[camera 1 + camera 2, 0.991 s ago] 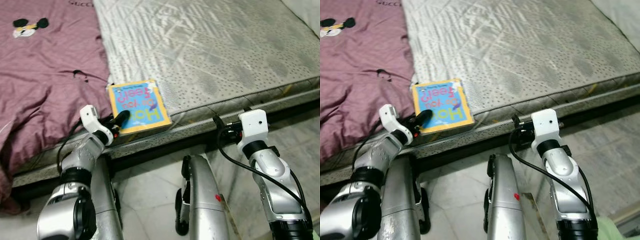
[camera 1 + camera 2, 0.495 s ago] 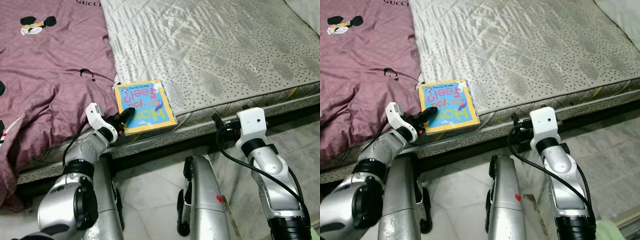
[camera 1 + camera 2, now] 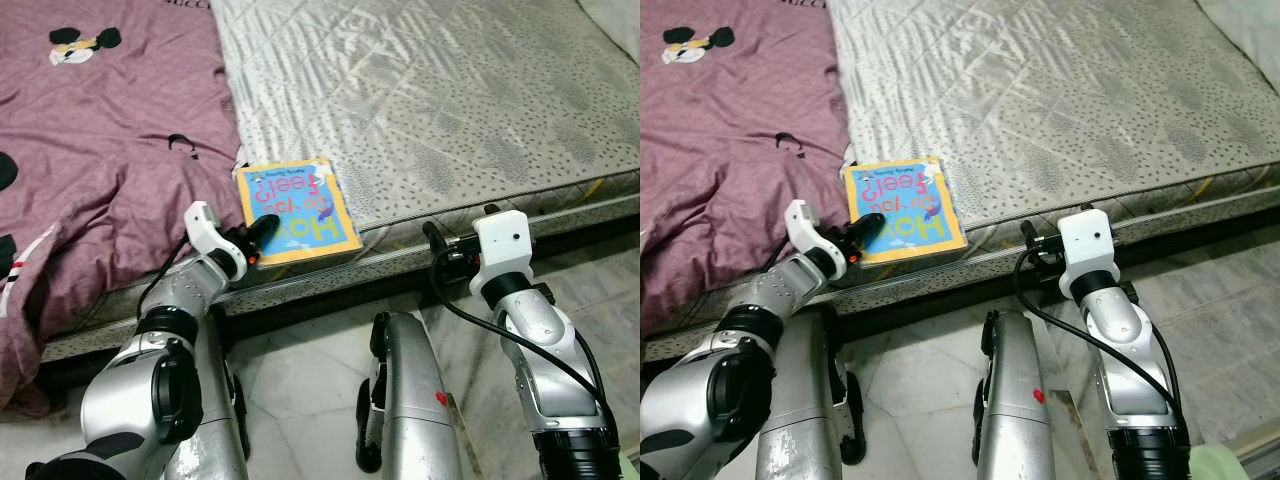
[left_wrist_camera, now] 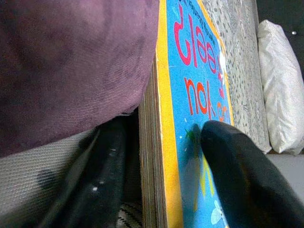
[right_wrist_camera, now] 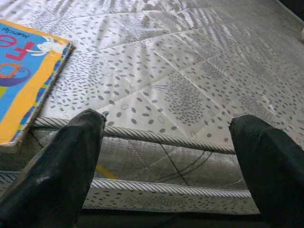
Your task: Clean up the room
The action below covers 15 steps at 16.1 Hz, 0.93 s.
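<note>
Overhead, left eye view: board book (image 3: 296, 212) lies flat at the mattress (image 3: 450, 110) edge, just beside the maroon blanket (image 3: 100, 150); left end effector (image 3: 256, 236) sits at its near corner.
Right eye view: right end effector (image 3: 1032, 240) hovers beside the mattress edge, apart from the book.
Left wrist view: one finger (image 4: 237, 166) on the cover, the other under the book's edge, not yet clamping it.
Right wrist view: fingers (image 5: 61, 166) spread wide, holding nothing.
</note>
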{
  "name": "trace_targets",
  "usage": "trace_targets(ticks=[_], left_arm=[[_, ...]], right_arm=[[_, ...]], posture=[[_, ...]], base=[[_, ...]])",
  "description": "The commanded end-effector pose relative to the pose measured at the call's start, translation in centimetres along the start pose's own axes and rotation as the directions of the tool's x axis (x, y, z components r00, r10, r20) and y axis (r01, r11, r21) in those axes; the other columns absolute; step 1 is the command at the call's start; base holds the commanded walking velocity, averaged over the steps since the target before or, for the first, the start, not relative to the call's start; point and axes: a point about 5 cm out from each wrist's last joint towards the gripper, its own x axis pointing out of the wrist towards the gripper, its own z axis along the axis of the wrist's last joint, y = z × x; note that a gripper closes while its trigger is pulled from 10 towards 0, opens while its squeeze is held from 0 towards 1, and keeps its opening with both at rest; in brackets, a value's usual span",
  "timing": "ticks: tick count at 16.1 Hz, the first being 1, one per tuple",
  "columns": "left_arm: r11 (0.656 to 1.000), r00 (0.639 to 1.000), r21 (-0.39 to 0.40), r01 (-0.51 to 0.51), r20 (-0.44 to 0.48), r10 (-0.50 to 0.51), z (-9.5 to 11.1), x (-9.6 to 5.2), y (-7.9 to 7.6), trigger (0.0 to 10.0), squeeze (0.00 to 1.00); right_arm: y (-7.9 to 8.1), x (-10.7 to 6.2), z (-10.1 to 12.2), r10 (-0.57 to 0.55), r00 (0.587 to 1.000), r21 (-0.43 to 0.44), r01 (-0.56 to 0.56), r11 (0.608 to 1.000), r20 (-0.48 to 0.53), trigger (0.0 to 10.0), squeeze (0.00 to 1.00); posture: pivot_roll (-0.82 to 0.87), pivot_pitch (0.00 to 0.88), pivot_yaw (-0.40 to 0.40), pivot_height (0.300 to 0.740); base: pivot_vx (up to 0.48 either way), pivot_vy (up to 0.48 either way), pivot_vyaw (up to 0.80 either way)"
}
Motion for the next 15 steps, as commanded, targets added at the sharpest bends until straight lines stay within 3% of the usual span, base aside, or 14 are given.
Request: trace_targets(ticks=[1, 5, 6, 11, 15], left_arm=[[0.997, 0.982, -0.068, 0.018, -0.188, -0.031, -5.0, 0.9, -1.0, 0.0, 0.00], [0.997, 0.983, -0.076, 0.013, -0.184, -0.026, -5.0, 0.9, -1.0, 0.0, 0.00], [0.992, 0.989, -0.121, 0.031, -0.138, -0.048, -4.1, 1.2, -1.5, 0.0, 0.00], [0.989, 0.985, -0.089, 0.115, -0.122, -0.125, -3.6, 2.0, -3.2, 0.0, 0.00], [0.995, 0.996, -0.071, 0.076, -0.045, -0.079, -2.5, 2.0, -2.8, 0.0, 0.00]], right_arm=[[0.0, -0.2, -0.5, -0.006, 1.000, 0.002, 0.006, 1.000, -0.018, 10.0, 0.00], [0.0, -0.2, -0.5, -0.006, 1.000, 0.001, 0.006, 1.000, -0.017, 10.0, 0.00], [0.0, 0.0, -0.5, -0.010, 1.000, -0.001, 0.010, 1.000, -0.014, 10.0, 0.00], [0.2, 0.4, -0.4, -0.010, 1.000, -0.001, 0.010, 1.000, -0.003, 10.0, 0.00], [0.1, 0.8, -0.3, -0.014, 1.000, -0.003, 0.014, 1.000, 0.008, 10.0, 0.00]], posture=[[-0.25, 0.241, -0.073, 0.505], [-0.25, 0.240, -0.072, 0.505], [-0.25, 0.235, -0.068, 0.505], [-0.24, 0.227, -0.069, 0.505], [-0.23, 0.221, -0.068, 0.505]], base=[[0.000, 0.000, 0.00], [0.000, 0.000, 0.00], [0.000, 0.000, 0.00], [0.000, 0.000, 0.00], [0.000, 0.000, 0.00]])
